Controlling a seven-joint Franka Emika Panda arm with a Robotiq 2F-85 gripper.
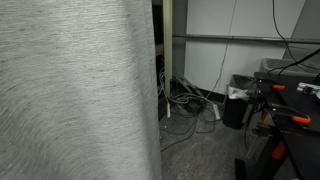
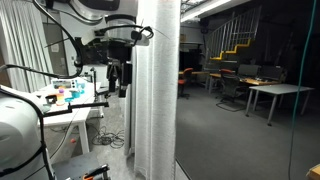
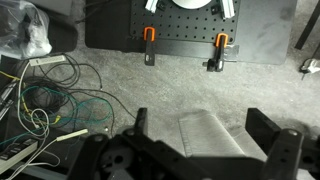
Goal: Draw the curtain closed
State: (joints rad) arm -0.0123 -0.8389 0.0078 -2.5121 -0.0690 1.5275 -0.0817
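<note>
The curtain (image 1: 75, 90) is light grey woven fabric with soft vertical folds and fills the left half of an exterior view. In an exterior view it hangs as a narrow floor-length column (image 2: 157, 95) beside a glass pane. My gripper (image 2: 120, 70) is at the curtain's left edge, at mid height. In the wrist view, which looks down at the floor, the gripper (image 3: 201, 115) is open. A fold of the curtain (image 3: 212, 137) lies between the two wide-apart fingers, and neither finger presses on it.
Tangled cables (image 3: 50, 100) lie on the floor below, and a plastic bag lines the black bin. A black board with orange clamps (image 3: 190, 25) is further out. The black bin (image 1: 237, 105) and a clamp-fitted bench (image 1: 290, 115) stand right of the curtain. A white table (image 2: 60, 100) stands by the arm.
</note>
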